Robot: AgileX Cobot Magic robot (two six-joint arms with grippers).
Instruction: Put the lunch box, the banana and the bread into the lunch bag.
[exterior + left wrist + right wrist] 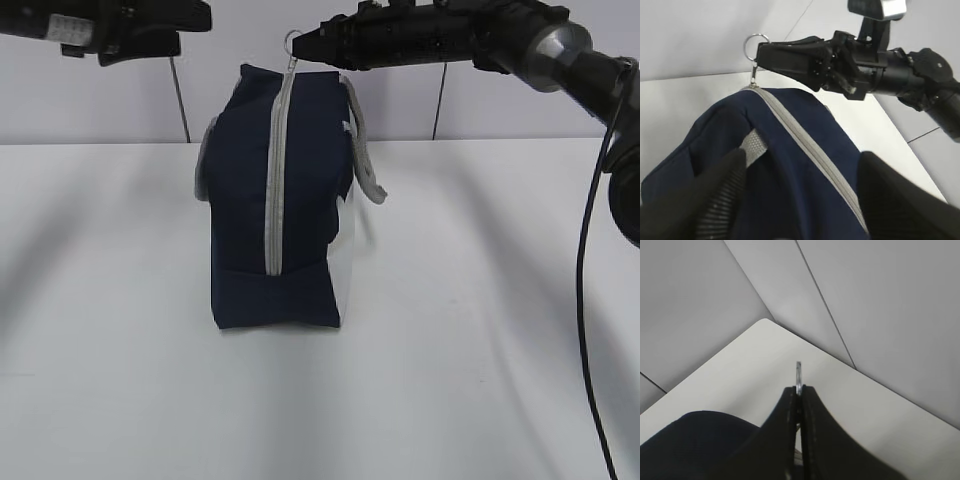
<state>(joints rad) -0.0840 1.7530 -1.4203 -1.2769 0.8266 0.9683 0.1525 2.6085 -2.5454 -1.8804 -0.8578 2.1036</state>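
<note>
The navy lunch bag point(280, 200) stands upright on the white table point(480, 300), its grey zipper point(277, 180) running down the near face. My right gripper point(305, 48) is shut on the metal ring pull point(291, 42) at the bag's top; the ring point(798, 372) pokes out between the pressed fingertips of this gripper point(799, 390). My left gripper point(800, 200) is open, its fingers point(690, 200) spread above the bag's point(720, 130) top near a grey strap point(754, 145), holding nothing. The lunch box, banana and bread are out of view.
A grey strap handle point(365, 150) hangs off the bag's right side. A black cable point(585, 300) drops from the right arm at the right edge. A pale panelled wall point(450, 100) stands behind the table.
</note>
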